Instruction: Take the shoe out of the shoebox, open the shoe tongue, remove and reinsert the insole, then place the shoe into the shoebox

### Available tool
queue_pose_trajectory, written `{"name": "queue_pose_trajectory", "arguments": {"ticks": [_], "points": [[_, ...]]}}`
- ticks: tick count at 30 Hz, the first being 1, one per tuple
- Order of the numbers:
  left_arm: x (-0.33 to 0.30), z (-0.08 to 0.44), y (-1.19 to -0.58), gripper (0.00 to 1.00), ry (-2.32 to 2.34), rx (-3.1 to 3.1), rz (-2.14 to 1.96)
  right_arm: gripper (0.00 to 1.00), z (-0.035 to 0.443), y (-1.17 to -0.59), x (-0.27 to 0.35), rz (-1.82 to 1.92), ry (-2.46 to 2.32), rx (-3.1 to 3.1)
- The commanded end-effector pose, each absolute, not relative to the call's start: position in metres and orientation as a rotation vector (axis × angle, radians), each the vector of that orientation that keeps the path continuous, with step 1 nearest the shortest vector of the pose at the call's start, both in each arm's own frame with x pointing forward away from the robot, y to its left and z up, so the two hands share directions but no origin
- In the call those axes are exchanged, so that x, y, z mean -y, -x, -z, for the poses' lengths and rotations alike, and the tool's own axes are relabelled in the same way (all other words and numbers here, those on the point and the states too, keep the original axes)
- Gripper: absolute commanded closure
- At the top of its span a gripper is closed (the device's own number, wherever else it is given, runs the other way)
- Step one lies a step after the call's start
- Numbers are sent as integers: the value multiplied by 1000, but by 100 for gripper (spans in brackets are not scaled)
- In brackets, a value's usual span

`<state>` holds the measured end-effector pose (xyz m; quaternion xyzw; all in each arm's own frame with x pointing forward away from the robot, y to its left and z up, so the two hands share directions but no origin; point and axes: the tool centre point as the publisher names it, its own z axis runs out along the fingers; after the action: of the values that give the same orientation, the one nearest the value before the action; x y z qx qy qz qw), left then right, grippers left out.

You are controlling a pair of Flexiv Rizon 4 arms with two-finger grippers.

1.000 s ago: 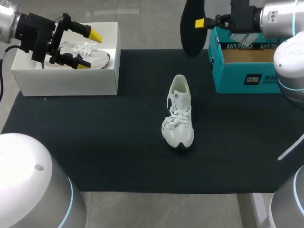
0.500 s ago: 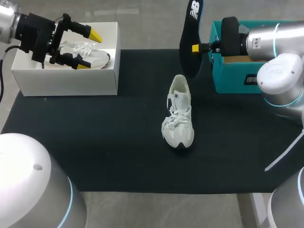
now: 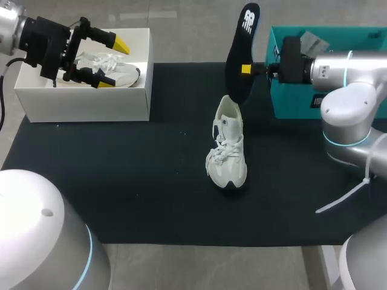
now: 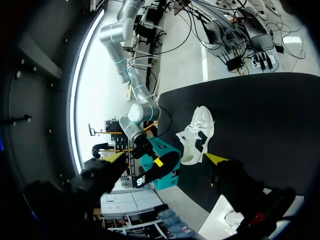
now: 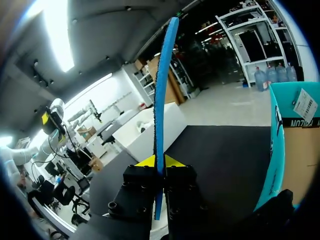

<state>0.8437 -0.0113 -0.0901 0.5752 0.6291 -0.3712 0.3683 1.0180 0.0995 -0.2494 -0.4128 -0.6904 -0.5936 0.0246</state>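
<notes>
The right gripper point(image 3: 245, 69) pinches the insole point(image 3: 240, 54) upright over the heel of the shoe point(image 3: 228, 148), which lies mid-desk point(image 3: 151, 199). The shoebox point(image 3: 290, 103) sits at the far right edge. The left gripper point(image 3: 112, 63) hangs spread above the white box point(image 3: 84, 103), far left corner.

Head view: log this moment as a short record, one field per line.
shoe: white, laced, lying on the black mat
insole: black, upright, lower end by the shoe's heel; contact unclear
right gripper: shut on insole
left gripper: open, above the white box
second shoe: inside white box
teal shoebox: mat's far right
</notes>
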Motion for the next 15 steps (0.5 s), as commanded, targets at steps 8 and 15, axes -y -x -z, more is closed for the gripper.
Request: {"name": "queue_pose_trajectory", "arguments": {"ticks": [8,15], "points": [[11,89,-845,0,-1482,-1619,952,100,265,-1016,-110,1810,1183,2111],[11,89,-845,0,-1482,-1619,952,100,266,-1016,-116,1800,1128,2105]]}}
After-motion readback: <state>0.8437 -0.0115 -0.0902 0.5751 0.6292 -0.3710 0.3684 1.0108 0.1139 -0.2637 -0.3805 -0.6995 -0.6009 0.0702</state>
